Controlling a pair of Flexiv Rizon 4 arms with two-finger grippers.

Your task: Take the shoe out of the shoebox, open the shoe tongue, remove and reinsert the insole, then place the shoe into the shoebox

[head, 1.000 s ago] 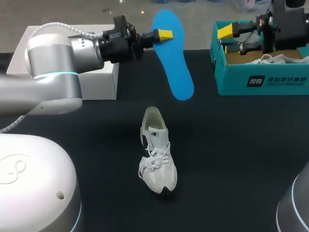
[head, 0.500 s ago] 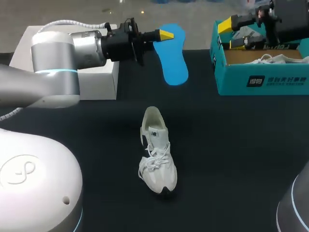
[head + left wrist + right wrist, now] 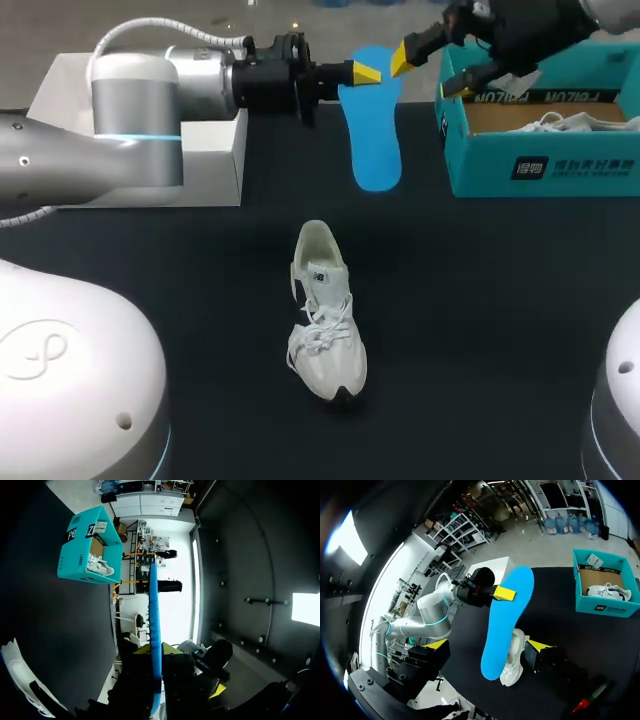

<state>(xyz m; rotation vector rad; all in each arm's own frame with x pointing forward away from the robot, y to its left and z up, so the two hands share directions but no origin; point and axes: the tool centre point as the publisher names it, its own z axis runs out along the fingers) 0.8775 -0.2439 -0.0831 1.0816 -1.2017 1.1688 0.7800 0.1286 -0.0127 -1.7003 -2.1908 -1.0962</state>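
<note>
My left gripper (image 3: 366, 72) is shut on the heel end of a blue insole (image 3: 372, 125), which hangs above the back of the table; it is seen edge-on as the insole (image 3: 154, 625) in the left wrist view. My right gripper (image 3: 430, 72) stands open just right of the insole's top, beside the teal shoebox (image 3: 545, 165). In the right wrist view the insole (image 3: 506, 622) lies ahead of my right gripper (image 3: 487, 645), not touching its fingers. A white shoe (image 3: 325, 310) lies on the black table, toe towards the front.
A second white shoe (image 3: 570, 122) lies inside the shoebox at the back right. A white box lid (image 3: 140, 150) sits at the back left under my left arm. The table's front right holds nothing.
My left arm has carried the insole to the right and turned it. My right gripper has come left from over the shoebox to close beside the insole.
</note>
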